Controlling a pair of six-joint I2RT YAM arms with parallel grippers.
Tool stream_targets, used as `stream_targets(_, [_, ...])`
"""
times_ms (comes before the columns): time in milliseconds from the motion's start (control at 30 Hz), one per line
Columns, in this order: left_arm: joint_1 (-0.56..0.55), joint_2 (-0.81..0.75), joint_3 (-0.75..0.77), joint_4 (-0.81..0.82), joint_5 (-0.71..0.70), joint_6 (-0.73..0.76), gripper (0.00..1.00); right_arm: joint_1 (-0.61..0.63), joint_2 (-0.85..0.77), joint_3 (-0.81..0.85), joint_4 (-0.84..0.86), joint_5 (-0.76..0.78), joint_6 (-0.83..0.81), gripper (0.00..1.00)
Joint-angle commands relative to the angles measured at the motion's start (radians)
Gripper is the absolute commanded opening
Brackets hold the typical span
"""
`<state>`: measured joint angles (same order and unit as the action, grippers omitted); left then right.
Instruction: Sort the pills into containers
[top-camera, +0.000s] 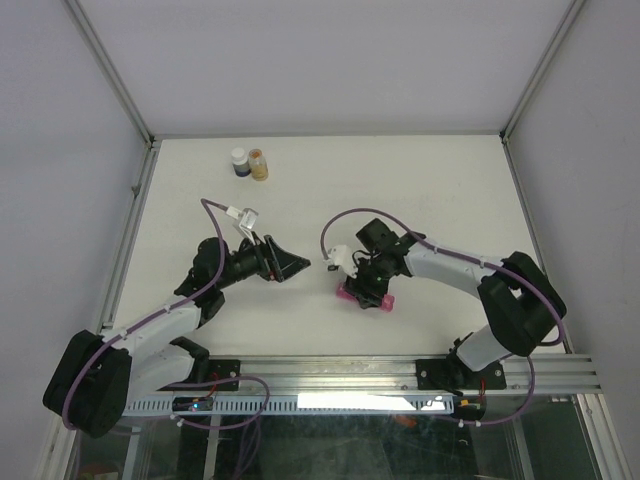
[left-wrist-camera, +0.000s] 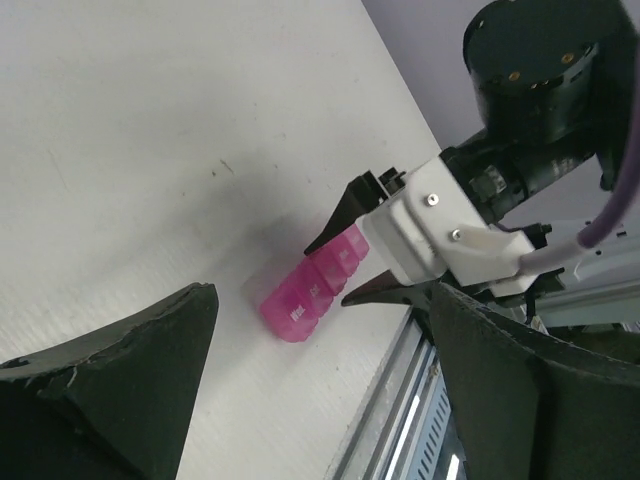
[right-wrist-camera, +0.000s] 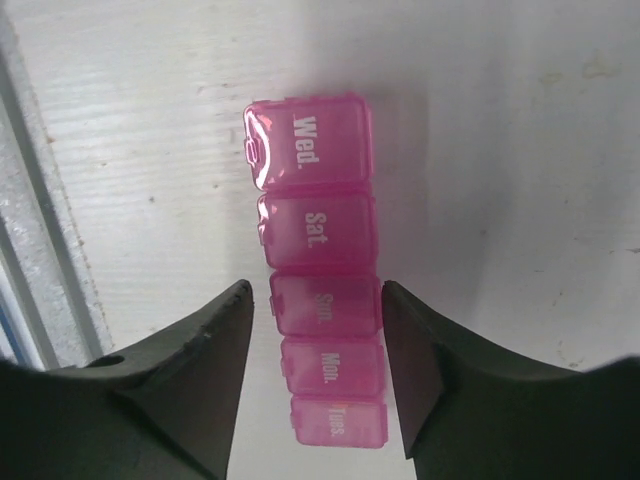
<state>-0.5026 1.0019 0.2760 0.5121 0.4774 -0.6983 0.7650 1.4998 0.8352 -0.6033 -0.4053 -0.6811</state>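
Note:
The containers, a pink strip (right-wrist-camera: 315, 230) of several joined compartments with their lids down, lie flat on the white table near its front edge (top-camera: 346, 294) (left-wrist-camera: 300, 295). My right gripper (right-wrist-camera: 316, 290) (top-camera: 368, 292) (left-wrist-camera: 328, 274) points down over the strip and straddles its middle. Its right finger (right-wrist-camera: 400, 330) is against the strip's side, while a small gap shows at the left finger. My left gripper (top-camera: 300, 265) (left-wrist-camera: 322, 295) hangs open to the left of the strip, facing it and holding nothing. No pills show.
A white-capped dark bottle (top-camera: 239, 161) and a small amber vial (top-camera: 259, 164) stand together at the back left of the table. A metal rail (top-camera: 400, 370) runs along the near edge, close in front of the strip.

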Motion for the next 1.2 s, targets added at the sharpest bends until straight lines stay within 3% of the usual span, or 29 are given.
stream_targets(0, [-0.068,-0.092,-0.092,0.089,-0.088,-0.026,0.89,0.014,-0.095,-0.003,-0.017,-0.061,-0.114,0.59])
stream_targets(167, [-0.138,-0.188,-0.161,0.117,-0.135,-0.031,0.87,-0.126,-0.196,0.04,-0.125,-0.223,-0.172,0.73])
stream_targets(267, [-0.235,-0.2,-0.187,0.21,-0.162,0.064,0.85,-0.228,-0.31,-0.016,-0.166,-0.392,-0.32,0.88])
stream_targets(367, [-0.38,-0.169,-0.214,0.348,-0.223,0.258,0.85,-0.307,-0.411,-0.139,-0.18,-0.514,-0.582,0.98])
stream_targets(533, [-0.589,-0.006,-0.216,0.506,-0.31,0.687,0.89,-0.349,-0.426,-0.181,-0.147,-0.485,-0.651,0.98])
stream_targets(700, [-0.611,0.243,-0.15,0.563,-0.311,0.953,0.92,-0.349,-0.426,-0.22,-0.083,-0.464,-0.643,0.98])
stream_targets(833, [-0.611,0.376,-0.097,0.604,-0.279,1.03,0.95,-0.342,-0.403,-0.222,-0.108,-0.468,-0.7,0.97])
stream_targets(1167, [-0.61,0.628,0.008,0.606,-0.254,1.046,0.93,-0.31,-0.324,-0.194,-0.141,-0.415,-0.714,0.94])
